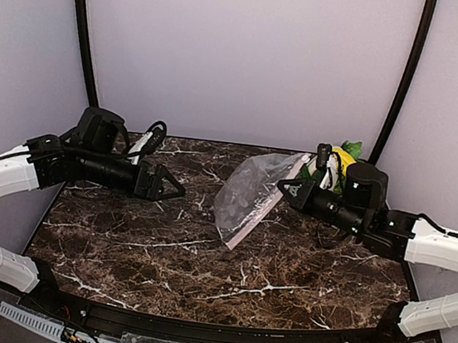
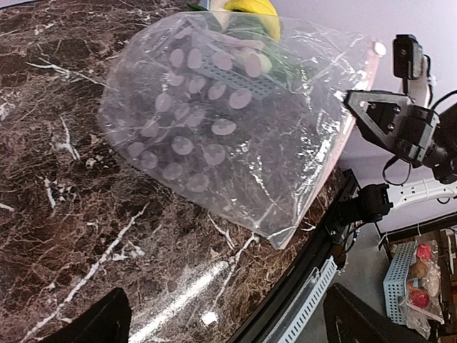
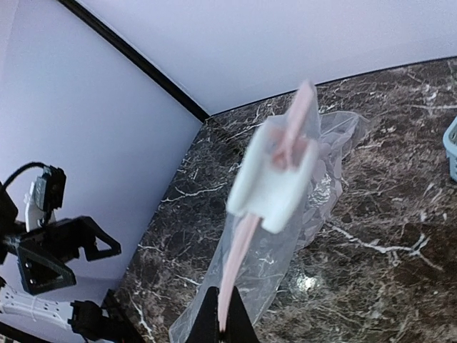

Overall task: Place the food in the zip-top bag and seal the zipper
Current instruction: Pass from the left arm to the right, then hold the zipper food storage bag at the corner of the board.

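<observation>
The clear spotted zip-top bag (image 1: 247,192) hangs slanted over the middle of the marble table and looks empty. Its pink zipper (image 3: 246,246) runs up the bag's right edge and carries a blurred white slider (image 3: 275,179). My right gripper (image 1: 283,183) is shut on that strip, the pink band pinched between its tips (image 3: 223,323). My left gripper (image 1: 170,185) stands open a short way left of the bag (image 2: 214,121), touching nothing. The food, with a yellow banana bunch (image 1: 343,158) and green leaves (image 1: 352,147), sits at the back right behind my right arm.
A blue-grey slatted basket (image 3: 451,146) holds the food at the back right; it shows through the bag in the left wrist view. Off the table's near edge, another pale basket (image 2: 400,275) with red fruits stands on the floor.
</observation>
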Controlling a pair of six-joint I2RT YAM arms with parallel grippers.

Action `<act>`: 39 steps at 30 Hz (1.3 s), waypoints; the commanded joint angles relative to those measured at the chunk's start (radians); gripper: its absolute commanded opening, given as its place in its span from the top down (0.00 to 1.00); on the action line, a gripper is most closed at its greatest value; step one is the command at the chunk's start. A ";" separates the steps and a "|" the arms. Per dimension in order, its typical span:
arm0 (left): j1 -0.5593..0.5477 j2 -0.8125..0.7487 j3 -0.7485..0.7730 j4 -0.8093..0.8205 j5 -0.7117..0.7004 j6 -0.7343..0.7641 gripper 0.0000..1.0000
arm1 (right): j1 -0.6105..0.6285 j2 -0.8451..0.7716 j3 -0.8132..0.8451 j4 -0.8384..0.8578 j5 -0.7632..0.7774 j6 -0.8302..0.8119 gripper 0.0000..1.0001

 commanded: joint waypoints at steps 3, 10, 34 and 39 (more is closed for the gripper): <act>0.068 0.117 0.227 -0.260 -0.040 0.238 0.05 | -0.013 -0.072 0.117 -0.276 -0.057 -0.336 1.00; 0.097 0.271 0.480 -0.314 -0.073 0.392 0.04 | -0.012 -0.074 0.255 -0.439 -0.314 -0.478 1.00; 0.083 0.150 0.093 0.554 0.739 0.320 0.01 | 0.100 0.190 0.509 -0.481 -1.044 -0.542 1.00; 0.048 0.177 0.069 0.642 0.769 0.232 0.01 | 0.102 0.243 0.497 -0.460 -1.082 -0.525 1.00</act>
